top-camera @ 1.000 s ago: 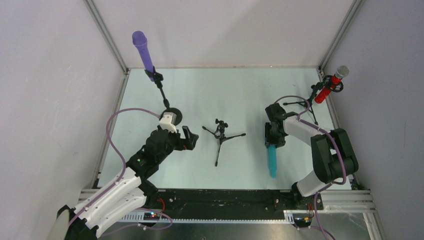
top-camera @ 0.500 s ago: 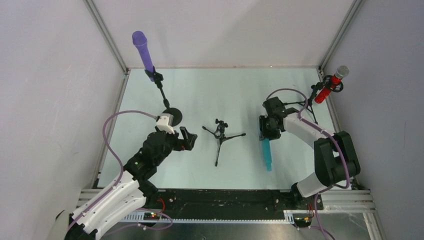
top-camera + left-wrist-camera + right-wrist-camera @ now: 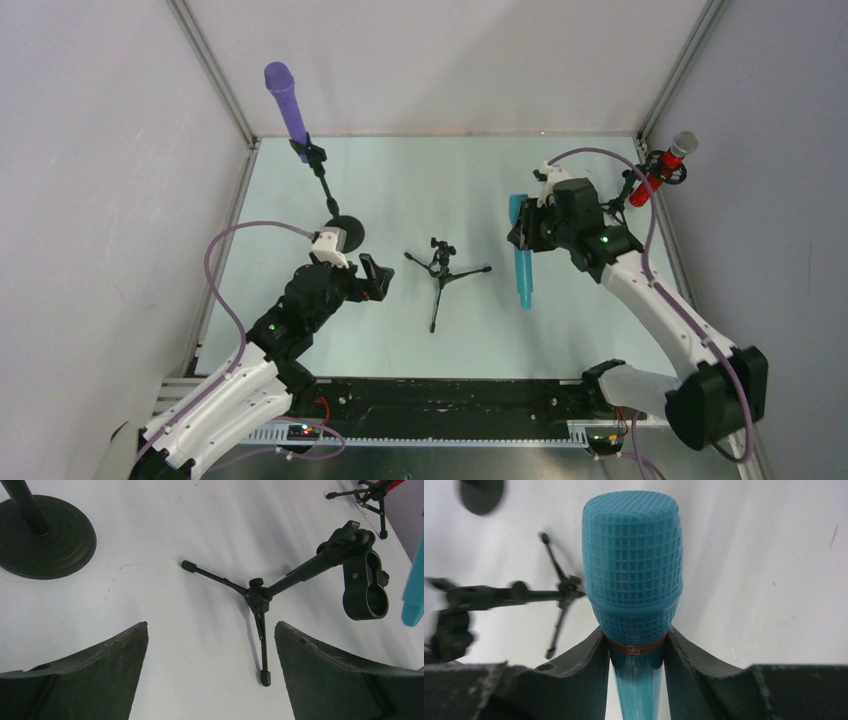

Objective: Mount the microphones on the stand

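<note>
**A:** Microphone position?
**B:** Your right pincer (image 3: 530, 228) clamps the teal microphone (image 3: 521, 258) just below its head, tail pointing down, to the right of the empty stand (image 3: 441, 270).
**A:** And the other?
**B:** Your left pincer (image 3: 375, 277) gapes wide, nearer the clip (image 3: 367, 582).

No legible text, brand, number or sign in any view. Teal microphone (image 3: 632, 575), purple microphone (image 3: 285, 100), red microphone (image 3: 660, 172) and tripod stand (image 3: 310, 570): plain surfaces only. Small circuit board (image 3: 300, 432) near-left of tripod stand, off the tabletop: any markings too small to read.
</note>
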Tool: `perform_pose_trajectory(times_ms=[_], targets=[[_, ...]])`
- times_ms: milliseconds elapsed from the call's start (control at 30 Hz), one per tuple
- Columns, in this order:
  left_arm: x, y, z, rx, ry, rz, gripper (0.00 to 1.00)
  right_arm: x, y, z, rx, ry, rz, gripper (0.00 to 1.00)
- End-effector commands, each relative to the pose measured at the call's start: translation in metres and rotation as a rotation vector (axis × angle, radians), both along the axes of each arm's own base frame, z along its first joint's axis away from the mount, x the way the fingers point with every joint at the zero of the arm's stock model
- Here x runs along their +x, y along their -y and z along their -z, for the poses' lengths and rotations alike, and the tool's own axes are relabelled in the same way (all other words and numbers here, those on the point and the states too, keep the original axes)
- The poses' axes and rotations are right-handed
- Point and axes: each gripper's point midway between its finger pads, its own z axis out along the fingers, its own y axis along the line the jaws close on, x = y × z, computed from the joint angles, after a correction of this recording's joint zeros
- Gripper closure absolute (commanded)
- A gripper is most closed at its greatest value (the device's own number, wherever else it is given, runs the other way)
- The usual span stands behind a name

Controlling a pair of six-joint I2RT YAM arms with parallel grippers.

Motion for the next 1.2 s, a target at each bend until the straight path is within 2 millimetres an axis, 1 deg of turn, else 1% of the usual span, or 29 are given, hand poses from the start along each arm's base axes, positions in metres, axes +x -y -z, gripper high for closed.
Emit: perform_pose_trajectory(times_ms=[0, 33, 67, 100, 133, 167, 200, 233, 267, 300, 400, 433, 467, 500, 567, 700, 900, 967, 1000, 1033, 1067, 1100, 1167], targets=[[0.005, -0.002, -0.012, -0.008, 0.055, -0.008, 0.0, -0.001, -0.027, -0.104, 0.186, 0.326, -0.143, 1.0], [0.005, -0.001, -0.013, -0.007, 0.058, -0.002, 0.0, -0.003, -0.029, -0.113, 0.204, 0.354, -0.159, 1.0], [0.005, -0.001, -0.014, -0.007, 0.059, 0.001, 0.0, -0.007, -0.033, -0.129, 0.236, 0.403, -0.187, 1.0], [0.005, 0.0, -0.014, -0.006, 0.06, 0.006, 0.0, -0.01, -0.034, -0.136, 0.251, 0.426, -0.199, 1.0], [0.005, 0.0, -0.015, -0.006, 0.061, 0.006, 0.0, -0.015, -0.037, -0.151, 0.284, 0.469, -0.226, 1.0], [0.005, 0.0, -0.015, -0.005, 0.061, 0.008, 0.0, -0.017, -0.039, -0.157, 0.303, 0.486, -0.235, 1.0], [0.005, 0.001, -0.015, -0.005, 0.061, 0.009, 0.0, -0.021, -0.041, -0.168, 0.327, 0.525, -0.257, 1.0], [0.005, 0.001, -0.016, -0.006, 0.061, 0.011, 0.0, -0.024, -0.043, -0.174, 0.349, 0.534, -0.265, 1.0], [0.005, 0.001, -0.017, -0.008, 0.064, 0.013, 0.0, -0.029, -0.045, -0.186, 0.376, 0.573, -0.288, 1.0], [0.005, 0.002, -0.017, -0.009, 0.064, 0.014, 0.0, -0.032, -0.047, -0.191, 0.396, 0.584, -0.297, 1.0], [0.004, 0.002, -0.017, -0.011, 0.065, 0.017, 0.0, -0.045, -0.054, -0.217, 0.463, 0.674, -0.37, 1.0], [0.004, 0.002, -0.018, -0.011, 0.066, 0.018, 0.0, -0.049, -0.056, -0.222, 0.48, 0.692, -0.388, 1.0], [0.004, 0.002, -0.017, -0.011, 0.065, 0.02, 0.0, -0.057, -0.059, -0.231, 0.498, 0.736, -0.428, 1.0], [0.004, 0.002, -0.017, -0.009, 0.065, 0.02, 0.0, -0.062, -0.062, -0.235, 0.506, 0.758, -0.454, 1.0], [0.004, 0.003, -0.017, -0.009, 0.063, 0.024, 0.0, -0.076, -0.068, -0.252, 0.517, 0.861, -0.518, 1.0], [0.004, 0.005, -0.016, -0.009, 0.057, 0.031, 0.0, -0.095, -0.083, -0.263, 0.475, 1.004, -0.61, 1.0], [0.003, 0.007, -0.014, -0.01, 0.048, 0.04, 0.0, -0.118, -0.106, -0.265, 0.42, 1.15, -0.739, 1.0], [0.003, 0.006, -0.012, -0.009, 0.043, 0.039, 0.0, -0.127, -0.114, -0.262, 0.407, 1.206, -0.791, 1.0], [0.003, 0.006, -0.012, -0.009, 0.044, 0.039, 0.0, -0.133, -0.117, -0.265, 0.403, 1.252, -0.814, 1.0], [0.003, 0.006, -0.011, -0.01, 0.042, 0.039, 0.0, -0.134, -0.12, -0.26, 0.398, 1.26, -0.82, 1.0], [0.003, 0.006, -0.011, -0.009, 0.041, 0.039, 0.0, -0.137, -0.123, -0.263, 0.403, 1.294, -0.822, 1.0], [0.003, 0.007, -0.011, -0.009, 0.04, 0.04, 0.0, -0.139, -0.126, -0.259, 0.408, 1.295, -0.829, 1.0], [0.003, 0.007, -0.011, -0.011, 0.041, 0.04, 0.0, -0.14, -0.13, -0.258, 0.419, 1.311, -0.824, 1.0]])
